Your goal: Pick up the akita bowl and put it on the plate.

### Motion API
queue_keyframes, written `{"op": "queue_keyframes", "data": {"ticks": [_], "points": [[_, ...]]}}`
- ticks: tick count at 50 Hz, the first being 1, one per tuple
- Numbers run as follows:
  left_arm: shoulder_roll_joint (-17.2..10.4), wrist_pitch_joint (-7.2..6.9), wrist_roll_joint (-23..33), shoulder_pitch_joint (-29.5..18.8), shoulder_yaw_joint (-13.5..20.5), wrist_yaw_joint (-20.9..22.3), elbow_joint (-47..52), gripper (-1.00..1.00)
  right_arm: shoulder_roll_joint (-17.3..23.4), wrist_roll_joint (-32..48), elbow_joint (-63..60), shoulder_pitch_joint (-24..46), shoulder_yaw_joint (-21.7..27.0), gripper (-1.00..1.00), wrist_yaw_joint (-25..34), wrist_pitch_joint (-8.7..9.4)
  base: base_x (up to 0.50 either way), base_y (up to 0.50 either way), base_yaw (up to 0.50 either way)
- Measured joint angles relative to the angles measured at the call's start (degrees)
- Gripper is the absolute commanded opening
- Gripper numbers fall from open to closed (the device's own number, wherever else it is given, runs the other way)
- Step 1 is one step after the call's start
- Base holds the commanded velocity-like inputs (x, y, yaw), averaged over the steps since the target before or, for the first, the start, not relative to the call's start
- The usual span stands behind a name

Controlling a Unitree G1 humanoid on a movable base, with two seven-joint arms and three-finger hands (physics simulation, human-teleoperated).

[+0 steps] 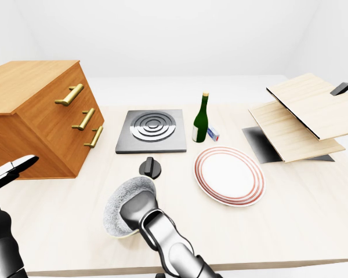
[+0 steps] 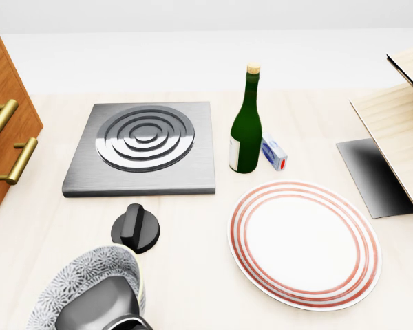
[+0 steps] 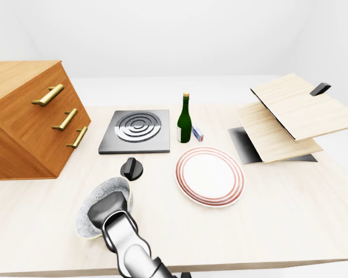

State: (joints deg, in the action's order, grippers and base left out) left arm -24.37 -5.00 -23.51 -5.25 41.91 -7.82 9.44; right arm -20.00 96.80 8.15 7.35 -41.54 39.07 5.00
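The bowl (image 2: 82, 269) wears a grey-and-white flower pattern; the right hand (image 2: 100, 302) in it is glossy grey. The plate (image 2: 304, 244) is white with red rings. Bottle (image 2: 246, 124) dark green with a white label, hob (image 2: 143, 146) silver with ringed grooves, knob (image 2: 135, 228) black, cabinet (image 1: 35, 121) orange-brown wood with brass handles (image 1: 69, 94), table (image 2: 193, 275) pale wood

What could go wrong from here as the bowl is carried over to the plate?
The akita bowl is steeply tipped in the right hand, so it could slip or land on the plate on edge. The black knob lies close beside the bowl; a low swing might knock it. The green bottle stands upright just above the plate in the left-eye view; overshooting could topple it.
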Motion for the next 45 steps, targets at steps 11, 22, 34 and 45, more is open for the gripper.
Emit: {"op": "queue_keyframes", "data": {"ticks": [11,22,34,45], "points": [[0.1,0.0,0.1,0.0,0.0,0.0,-0.2,1.0,0.0,0.9,-2.5,-0.6,0.0,-1.0,0.9,0.0,0.0,0.0,0.0],[0.2,0.0,0.1,0.3,0.0,0.2,-0.5,1.0,0.0,2.4,-6.6,-0.8,0.9,-1.0,0.9,0.0,0.0,0.0,0.0],[0.3,0.0,0.2,0.3,0.1,0.2,-0.3,1.0,0.1,4.6,-10.5,-0.7,2.1,-1.0,0.9,0.0,0.0,0.0,0.0],[0.3,0.0,0.3,0.3,0.0,0.1,-0.5,1.0,0.9,6.2,-13.9,-0.9,3.2,-1.0,0.9,0.0,0.0,0.0,0.0]]}}
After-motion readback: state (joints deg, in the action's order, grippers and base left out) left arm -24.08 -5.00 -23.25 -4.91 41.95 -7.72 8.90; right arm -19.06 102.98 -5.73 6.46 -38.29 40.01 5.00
